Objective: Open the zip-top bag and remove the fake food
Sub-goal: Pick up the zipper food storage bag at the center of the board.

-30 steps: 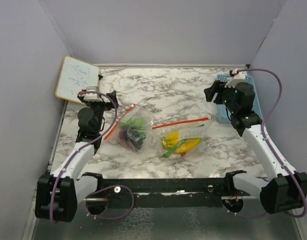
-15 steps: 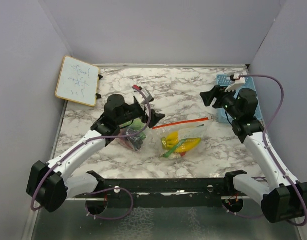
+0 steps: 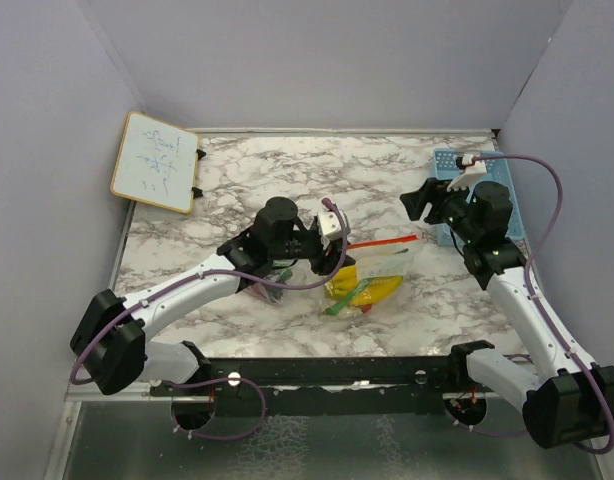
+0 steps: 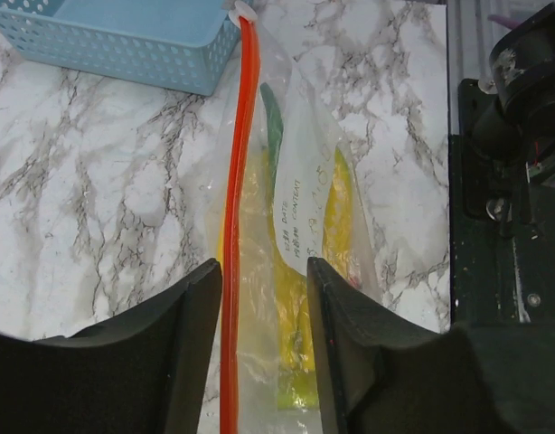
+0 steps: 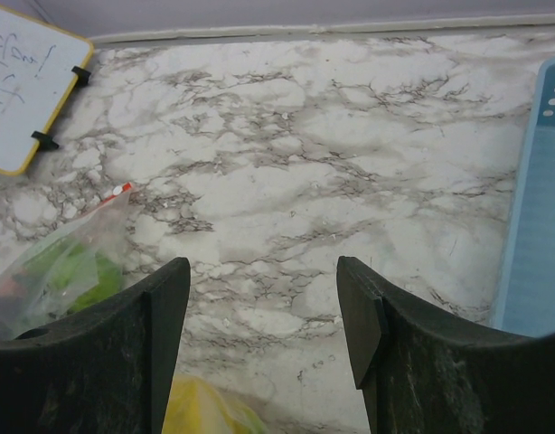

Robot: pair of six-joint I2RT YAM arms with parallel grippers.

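Note:
A clear zip-top bag (image 3: 385, 265) with a red zip strip (image 3: 383, 242) lies at mid-table, holding fake food: a yellow banana bunch (image 3: 367, 291) and green pieces. My left gripper (image 3: 338, 238) is at the bag's left end. In the left wrist view its jaws (image 4: 264, 303) are narrowed but still apart. They straddle the red zip strip (image 4: 236, 190) and the bag film over the banana (image 4: 336, 212). My right gripper (image 3: 428, 204) hangs open above bare marble behind the bag's right end. A second bag (image 3: 270, 279) with dark and green fruit lies under my left arm.
A light-blue slotted basket (image 3: 445, 160) stands at the back right, below my right arm; its side shows in both wrist views (image 4: 124, 41) (image 5: 541, 226). A small whiteboard (image 3: 157, 160) leans at the back left. Purple walls enclose the table.
My left arm has swung from the left side to the middle, over the bags. Its jaws have narrowed around the red zip strip. My right arm has barely shifted.

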